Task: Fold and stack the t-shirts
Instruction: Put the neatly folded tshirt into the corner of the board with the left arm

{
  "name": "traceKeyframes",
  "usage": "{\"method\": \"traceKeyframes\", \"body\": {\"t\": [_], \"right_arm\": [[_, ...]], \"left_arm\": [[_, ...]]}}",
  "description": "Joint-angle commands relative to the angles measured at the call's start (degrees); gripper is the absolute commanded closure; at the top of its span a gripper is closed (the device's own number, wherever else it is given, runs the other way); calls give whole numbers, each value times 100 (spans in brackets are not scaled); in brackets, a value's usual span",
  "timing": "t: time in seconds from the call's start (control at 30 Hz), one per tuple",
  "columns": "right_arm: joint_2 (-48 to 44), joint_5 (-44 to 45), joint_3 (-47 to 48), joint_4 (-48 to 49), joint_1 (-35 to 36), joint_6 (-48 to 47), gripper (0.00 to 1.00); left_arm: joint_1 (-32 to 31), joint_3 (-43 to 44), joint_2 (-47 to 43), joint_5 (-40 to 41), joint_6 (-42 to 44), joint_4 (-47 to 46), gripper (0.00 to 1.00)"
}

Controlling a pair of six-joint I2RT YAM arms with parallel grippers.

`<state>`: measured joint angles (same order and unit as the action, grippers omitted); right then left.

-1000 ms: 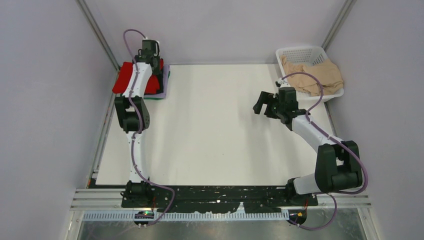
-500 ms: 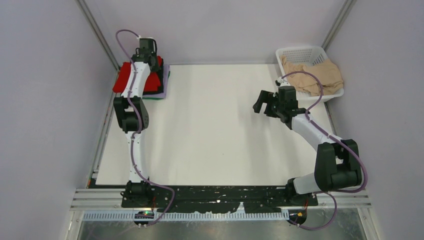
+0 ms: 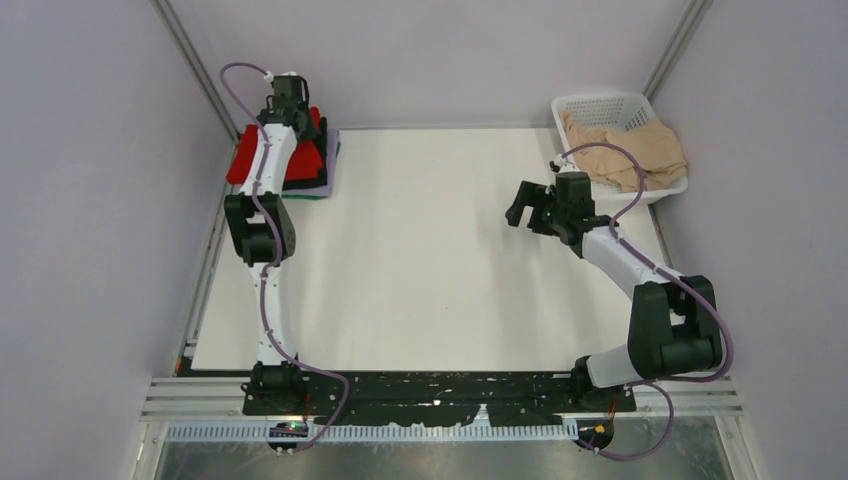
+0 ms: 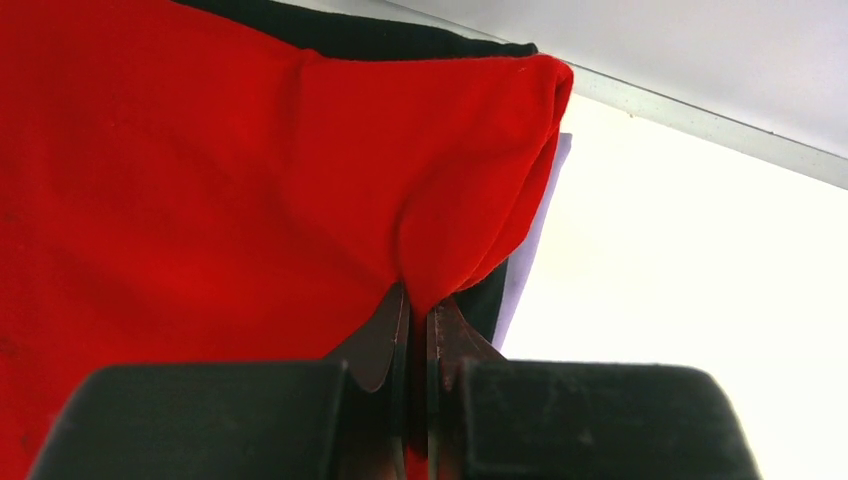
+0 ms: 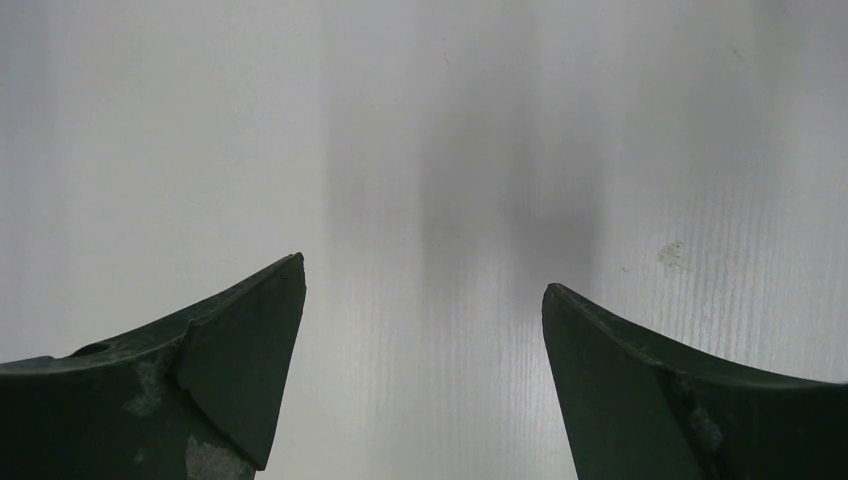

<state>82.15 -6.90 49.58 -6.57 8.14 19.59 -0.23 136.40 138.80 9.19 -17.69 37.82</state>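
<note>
Left gripper (image 4: 418,302), pinching red t-shirt (image 4: 200,180), moved farther back.

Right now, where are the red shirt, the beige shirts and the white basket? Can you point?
red t-shirt (image 4: 200,200): left wrist view, on its flat middle.
beige t-shirts (image 3: 650,150): top external view, on the cloth heaped at the basket's right side.
white basket (image 3: 600,97): top external view, on its far rim.

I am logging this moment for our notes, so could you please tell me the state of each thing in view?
red t-shirt: lying on the folded stack, one edge pinched up.
left gripper: shut, fingers pinching the red t-shirt.
right gripper: open, empty, above the table.
beige t-shirts: crumpled, unfolded, in the basket.
basket: upright, partly full.
</note>
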Motion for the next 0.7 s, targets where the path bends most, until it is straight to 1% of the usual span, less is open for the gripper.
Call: {"method": "traceKeyframes", "body": {"t": [0.0,0.27,0.3,0.33,0.37,0.43,0.47,0.57,0.67], "right_arm": [[25,37,254,84,-14,-72,5],[116,-13,327,5,-19,-87,5],[117,-18,331,-3,-17,-87,5],[117,-15,332,-5,-15,-87,5],[108,-14,328,-8,-10,-87,5],[101,-7,325,-11,-15,-86,4],[100,-10,324,-18,-19,-87,5],[89,-13,324,-33,-15,-95,5],[50,-14,313,-45,-16,-96,5]], "left_arm": [[-3,312,-9,-256,-245,-523,100],[-3,281,93,-443,-348,-556,100],[-3,286,128,-411,-329,-511,97],[-3,278,151,-375,-327,-464,88],[-3,264,162,-371,-352,-423,74],[-6,195,153,-498,-406,-428,54],[-4,133,134,-624,-444,-458,47],[-4,55,57,-1064,-595,-559,30],[-3,31,-37,-1475,-746,-617,9]]}}
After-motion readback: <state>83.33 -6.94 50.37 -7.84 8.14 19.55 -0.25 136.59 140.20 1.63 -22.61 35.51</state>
